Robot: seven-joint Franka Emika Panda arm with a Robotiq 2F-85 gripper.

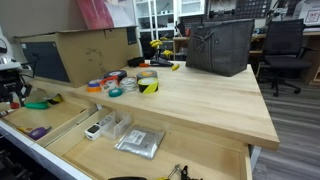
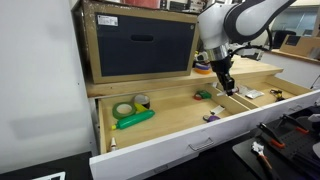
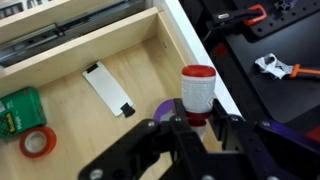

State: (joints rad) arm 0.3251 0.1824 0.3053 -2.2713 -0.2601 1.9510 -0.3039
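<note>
In the wrist view my gripper (image 3: 200,122) is shut on a small white bottle (image 3: 198,90) with a red cap and a red band, its fingers on either side of the lower end. I hold it above the right end of an open wooden drawer (image 3: 170,40), over a purple ring-shaped thing (image 3: 160,108). In an exterior view the gripper (image 2: 226,86) hangs over the drawer (image 2: 180,150); the bottle is too small to make out there.
The drawer holds a white and black flat device (image 3: 107,88), a green tape dispenser (image 3: 18,108), a red tape roll (image 3: 38,141), and a green bottle (image 2: 135,118) with tape rolls (image 2: 124,108). The bench top carries tape rolls (image 1: 147,80), a black basket (image 1: 220,45) and a cardboard box (image 1: 85,50).
</note>
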